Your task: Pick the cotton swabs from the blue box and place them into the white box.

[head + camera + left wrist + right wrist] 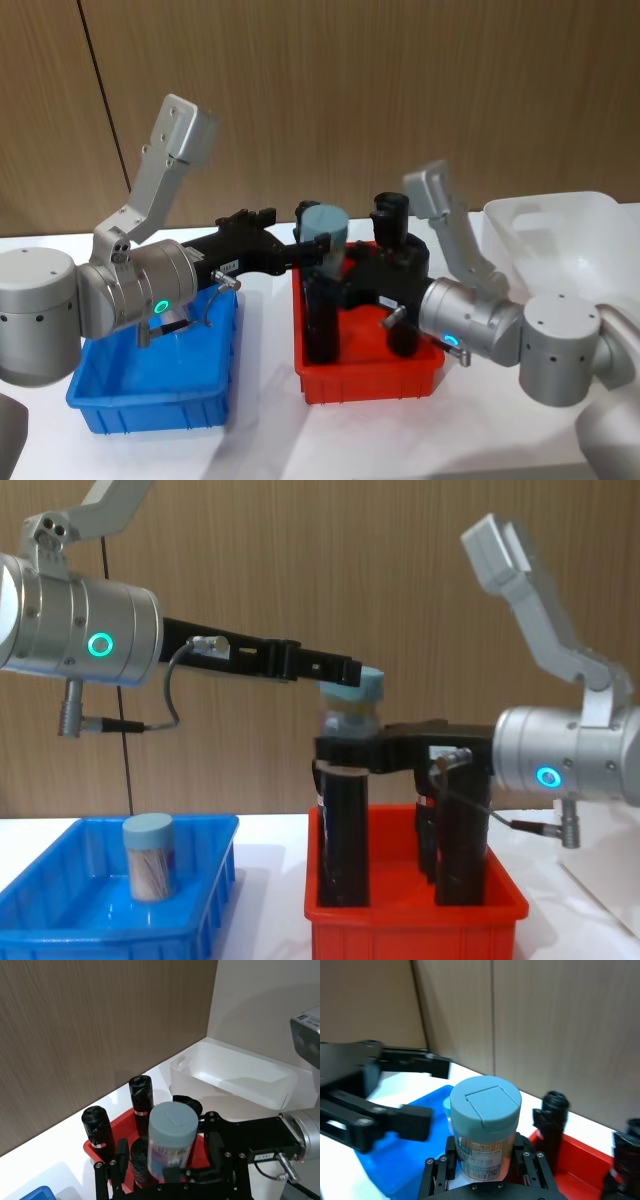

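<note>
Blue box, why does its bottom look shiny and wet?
Probably just glare: in the chest view, light reflects off the blue box floor around the cotton swabs jar; in the head view a pale sheen lies there too. Nearby, the right gripper holds another jar, the open left gripper at its lid.

Right of the red bin [370, 385], the white box [565, 235] runs off the frame, its near wall hidden behind the right arm [480, 320]. Above the bin, the label on the cotton swab jar [170, 1145] is blurred.
</note>
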Motion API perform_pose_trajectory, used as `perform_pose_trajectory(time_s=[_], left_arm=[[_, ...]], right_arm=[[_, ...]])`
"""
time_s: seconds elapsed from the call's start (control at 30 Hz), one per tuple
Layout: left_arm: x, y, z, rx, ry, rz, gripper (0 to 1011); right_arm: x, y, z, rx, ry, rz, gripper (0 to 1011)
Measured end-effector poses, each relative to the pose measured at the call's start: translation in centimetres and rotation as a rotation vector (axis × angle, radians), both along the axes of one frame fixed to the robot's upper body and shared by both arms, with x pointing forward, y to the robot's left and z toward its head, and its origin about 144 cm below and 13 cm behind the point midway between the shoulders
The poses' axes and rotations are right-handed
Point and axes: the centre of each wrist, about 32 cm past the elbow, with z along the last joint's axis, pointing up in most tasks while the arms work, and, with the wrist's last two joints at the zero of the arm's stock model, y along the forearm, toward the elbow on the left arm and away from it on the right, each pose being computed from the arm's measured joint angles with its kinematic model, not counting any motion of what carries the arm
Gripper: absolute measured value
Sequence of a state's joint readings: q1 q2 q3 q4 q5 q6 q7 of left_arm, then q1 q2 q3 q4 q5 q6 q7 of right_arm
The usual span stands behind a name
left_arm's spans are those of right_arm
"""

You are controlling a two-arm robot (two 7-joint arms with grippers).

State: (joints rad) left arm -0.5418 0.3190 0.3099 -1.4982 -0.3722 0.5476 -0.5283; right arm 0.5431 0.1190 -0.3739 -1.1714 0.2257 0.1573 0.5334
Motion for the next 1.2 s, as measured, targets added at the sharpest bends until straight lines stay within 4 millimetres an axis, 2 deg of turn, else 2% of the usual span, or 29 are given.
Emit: perform_pose_trajectory(time_s=[0.53, 1.2], left_arm=[[0.0, 0.0, 0.0, 0.001, 0.000, 0.000, 1004], [0.0, 0.0, 0.0, 0.000, 0.000, 0.000, 1004]], right_arm=[[0.6, -4.3, -1.0, 0.000, -0.033, -0.191, 641], [0.7, -10.7, -0.5, -0.038, -0.099, -0.478, 641]])
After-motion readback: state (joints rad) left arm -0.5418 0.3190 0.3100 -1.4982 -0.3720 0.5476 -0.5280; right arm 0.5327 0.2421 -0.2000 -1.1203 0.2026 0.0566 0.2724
